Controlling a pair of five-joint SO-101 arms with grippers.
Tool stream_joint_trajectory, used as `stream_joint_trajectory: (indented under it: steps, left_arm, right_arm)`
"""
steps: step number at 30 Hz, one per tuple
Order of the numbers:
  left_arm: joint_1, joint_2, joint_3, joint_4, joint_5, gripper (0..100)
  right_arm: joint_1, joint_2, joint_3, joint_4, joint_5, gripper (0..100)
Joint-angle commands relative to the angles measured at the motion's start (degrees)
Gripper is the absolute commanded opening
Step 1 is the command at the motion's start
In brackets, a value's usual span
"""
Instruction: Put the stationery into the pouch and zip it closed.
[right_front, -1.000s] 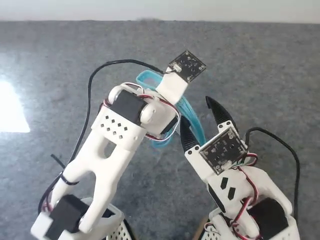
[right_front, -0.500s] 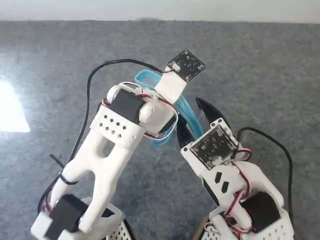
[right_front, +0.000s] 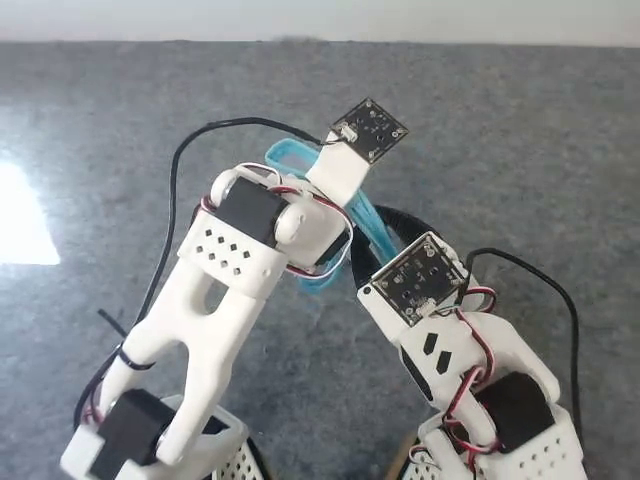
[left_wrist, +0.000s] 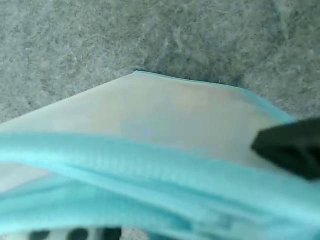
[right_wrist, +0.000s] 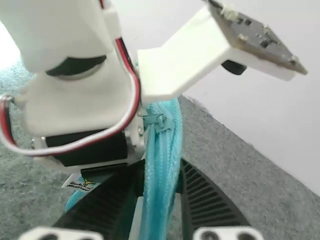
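Clamped in the right hand (right_wrist: 162, 167) along its teal zipper edge: the pouch (right_wrist: 161, 145), one black finger (right_wrist: 205, 200) pressed on each side. Gripped lower down by the left hand (right_wrist: 142, 132) too. Held edge-on above the grey counter (right_front: 520, 130), between both arms.

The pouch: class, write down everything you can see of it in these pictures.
The turquoise-edged translucent plastic pouch is held on edge over the grey speckled table. Its ribbed turquoise zip band faces upward, with a pale, cloudy wall below it. The right hand has its black fingers pressed on either side of the band. The pouch's other end runs beneath the left arm's white wrist.
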Motion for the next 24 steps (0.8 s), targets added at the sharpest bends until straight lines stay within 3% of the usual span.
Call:
stream_joint_trajectory:
  steps: [1, 8, 17, 24]
  left_arm:
    - [-0.18, 1.23, 2.95, -0.44, -0.62, 1]
    - [-0.97, 0.62, 3.12, -0.53, -0.62, 1]
    - [-13.19, 1.14, -9.19, -0.53, -0.62, 1]
    - [-14.77, 1.23, -12.35, -0.53, -0.62, 1]
  right_arm:
    - [-0.75, 0.92, -3.87, -0.92, 0.09, 1.5]
    - [-0.40, 0.04, -3.87, 1.80, -1.85, 0.7]
    - [-0.31, -11.30, -0.62, 6.73, 0.18, 0.7]
    - [-0.40, -12.62, 2.37, 6.73, 0.79, 0.7]
